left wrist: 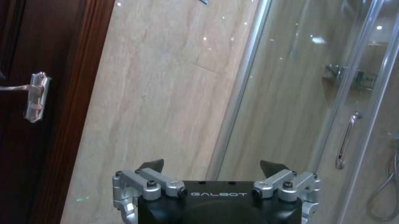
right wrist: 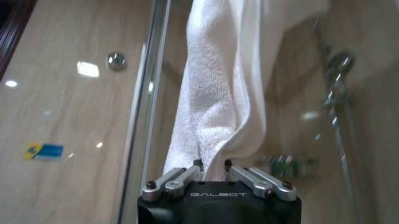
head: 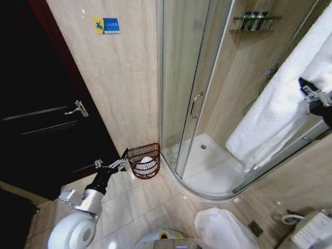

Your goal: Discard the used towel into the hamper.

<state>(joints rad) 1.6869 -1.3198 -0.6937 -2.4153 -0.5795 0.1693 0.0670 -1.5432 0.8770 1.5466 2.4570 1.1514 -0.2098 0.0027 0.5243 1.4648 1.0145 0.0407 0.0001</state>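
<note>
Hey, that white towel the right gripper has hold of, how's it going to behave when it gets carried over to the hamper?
Probably floppy: the towel hangs in soft folds from the right gripper, pinched at one spot. It looks long in the head view, so it may drag or swing. The hamper is small and already holds something white, so the towel could spill over the rim.

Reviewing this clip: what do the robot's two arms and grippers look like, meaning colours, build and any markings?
The left arm has rounded white shells, a silver collar and a black forearm. The left gripper has a black body lettered GALBOT in white, silver bolted finger links and dark pointed tips. The right gripper is the same build: black GALBOT body, silver links with dark screws.
</note>
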